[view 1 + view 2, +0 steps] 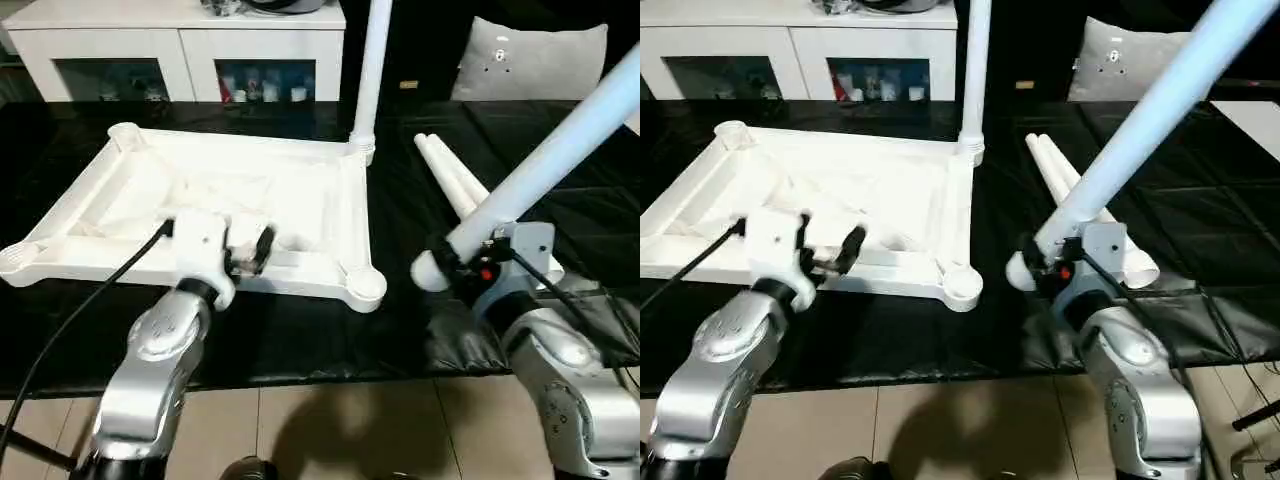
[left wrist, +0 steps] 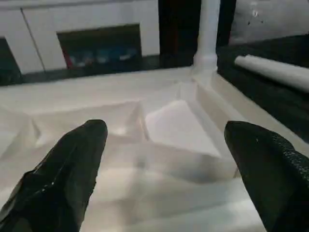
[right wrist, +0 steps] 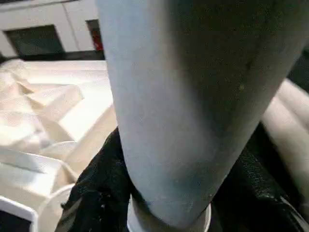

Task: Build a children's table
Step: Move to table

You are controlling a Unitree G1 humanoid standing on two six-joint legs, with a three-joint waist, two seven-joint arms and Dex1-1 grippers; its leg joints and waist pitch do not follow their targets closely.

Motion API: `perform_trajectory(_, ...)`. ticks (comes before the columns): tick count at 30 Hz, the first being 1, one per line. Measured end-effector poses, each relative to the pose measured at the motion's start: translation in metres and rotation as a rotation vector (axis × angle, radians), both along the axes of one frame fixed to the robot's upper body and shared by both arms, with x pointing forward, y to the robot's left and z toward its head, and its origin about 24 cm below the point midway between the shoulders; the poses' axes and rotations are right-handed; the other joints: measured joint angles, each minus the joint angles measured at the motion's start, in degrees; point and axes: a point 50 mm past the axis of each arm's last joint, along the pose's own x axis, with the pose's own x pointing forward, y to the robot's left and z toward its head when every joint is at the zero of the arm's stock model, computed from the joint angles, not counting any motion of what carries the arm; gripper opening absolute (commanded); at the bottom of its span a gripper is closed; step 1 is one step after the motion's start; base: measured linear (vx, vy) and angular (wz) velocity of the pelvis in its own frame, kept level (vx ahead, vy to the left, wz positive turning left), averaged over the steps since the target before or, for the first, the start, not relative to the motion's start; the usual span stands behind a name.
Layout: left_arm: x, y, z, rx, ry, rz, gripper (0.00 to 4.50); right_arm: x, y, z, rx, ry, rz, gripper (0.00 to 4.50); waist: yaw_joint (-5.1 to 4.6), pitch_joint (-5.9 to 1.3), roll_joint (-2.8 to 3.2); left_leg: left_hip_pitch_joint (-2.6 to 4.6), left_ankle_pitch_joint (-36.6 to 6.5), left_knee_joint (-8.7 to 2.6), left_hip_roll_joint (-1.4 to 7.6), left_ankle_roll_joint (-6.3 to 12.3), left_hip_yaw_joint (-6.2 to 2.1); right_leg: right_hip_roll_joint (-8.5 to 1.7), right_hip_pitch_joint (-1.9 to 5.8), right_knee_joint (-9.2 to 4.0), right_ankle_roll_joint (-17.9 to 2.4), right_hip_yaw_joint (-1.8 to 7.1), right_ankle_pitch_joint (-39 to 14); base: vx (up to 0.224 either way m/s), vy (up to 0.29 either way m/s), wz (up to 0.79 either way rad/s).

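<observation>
1. While the tabletop (image 1: 250, 200) lies upside down on the black desk (image 1: 300, 340), ribbed underside up, we are in the leg-fitting step: one leg (image 1: 372, 70) already stands upright in the far right corner socket, long axis straight up.
2. Its long sides run left to right across the desk, and the near right corner socket (image 1: 365, 287) sits empty and facing up, just beside our right arm.
3. In our right tool (image 1: 462, 262) we grip the next leg (image 1: 560, 140) close to its thick end; the black fingers are closed around the shaft, as the right wrist view shows.
4. That leg slants, its thick end low and pointing down toward the near left, its slim end rising up and away to the right.
5. Two spare legs (image 1: 450, 175) lie side by side on the desk to the right of the top, pointing away from us and a little left.
6. Our left tool (image 1: 250, 252) hovers above the near rim with its fingers (image 2: 72, 164) spread wide, holding nothing.
7. Next, we judge, the held leg must be tipped upright, its thick end set over the empty near socket, then twisted in; the left tool could steady the top.
</observation>
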Motion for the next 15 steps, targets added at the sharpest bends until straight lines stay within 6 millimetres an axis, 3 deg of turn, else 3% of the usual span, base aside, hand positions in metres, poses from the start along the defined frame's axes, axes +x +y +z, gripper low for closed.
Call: perform_trajectory(15,0.0004,-0.0045,-0.0014,-0.006,0.000,-0.027,4.37,-0.0007,-0.0006,-0.0013,-0.001,-0.010,0.035,1.86,0.16,-0.04,0.04,-0.01,0.0,-0.10,0.00,0.00,0.00,0.00,-0.02,0.03,-0.1,-0.03,0.1,0.000,0.000,0.00)
